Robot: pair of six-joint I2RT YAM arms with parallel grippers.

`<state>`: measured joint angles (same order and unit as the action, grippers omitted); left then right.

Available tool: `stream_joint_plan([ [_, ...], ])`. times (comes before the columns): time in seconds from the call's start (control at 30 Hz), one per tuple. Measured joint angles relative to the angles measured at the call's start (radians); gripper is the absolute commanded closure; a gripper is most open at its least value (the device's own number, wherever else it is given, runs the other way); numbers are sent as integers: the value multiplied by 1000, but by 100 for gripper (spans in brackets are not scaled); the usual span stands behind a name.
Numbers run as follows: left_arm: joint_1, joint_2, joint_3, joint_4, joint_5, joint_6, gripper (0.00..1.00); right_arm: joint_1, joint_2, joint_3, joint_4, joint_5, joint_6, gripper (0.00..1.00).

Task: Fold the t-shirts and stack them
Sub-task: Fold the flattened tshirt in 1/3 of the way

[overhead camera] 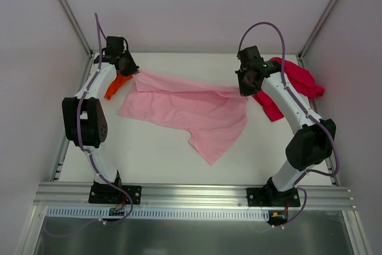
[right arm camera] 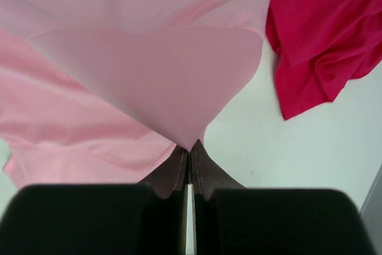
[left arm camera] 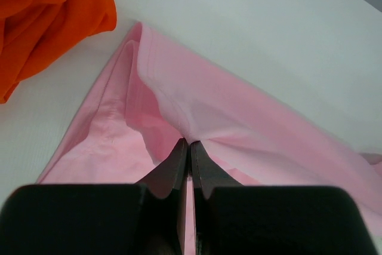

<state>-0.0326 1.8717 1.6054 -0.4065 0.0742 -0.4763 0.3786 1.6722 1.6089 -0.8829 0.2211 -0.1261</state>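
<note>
The light pink t-shirt [overhead camera: 191, 111] lies spread across the middle of the white table, its far edge lifted between both arms. My left gripper [overhead camera: 132, 71] is shut on that shirt's far left corner; the wrist view shows the pink cloth [left arm camera: 227, 111] pinched at the tips of my left gripper [left arm camera: 188, 143]. My right gripper [overhead camera: 245, 88] is shut on the far right corner, and in its wrist view pink cloth [right arm camera: 149, 82] hangs from my right gripper [right arm camera: 190, 148]. The orange t-shirt [overhead camera: 117, 85] lies crumpled at far left. The crimson t-shirt [overhead camera: 292, 85] lies bunched at far right.
White walls with metal corner posts [overhead camera: 65, 16] close in the table on three sides. An aluminium rail [overhead camera: 191, 194] runs along the near edge with both arm bases bolted to it. The orange cloth [left arm camera: 42, 16] and crimson cloth [right arm camera: 328, 34] lie close beside the grippers.
</note>
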Motion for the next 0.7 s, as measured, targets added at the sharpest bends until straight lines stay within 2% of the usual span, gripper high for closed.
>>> stream_joint_plan([
  [0.3,0,33,-3,-71,-4,9,100,81,-7,-71,-127,-82,6,99],
  [0.67,0,51,-20,-108,-7,15,100,81,26,-72,-129,-88,5,99],
  [0.7,0,64,-7,-116,-10,17,100,81,38,-72,-131,-89,3,90],
])
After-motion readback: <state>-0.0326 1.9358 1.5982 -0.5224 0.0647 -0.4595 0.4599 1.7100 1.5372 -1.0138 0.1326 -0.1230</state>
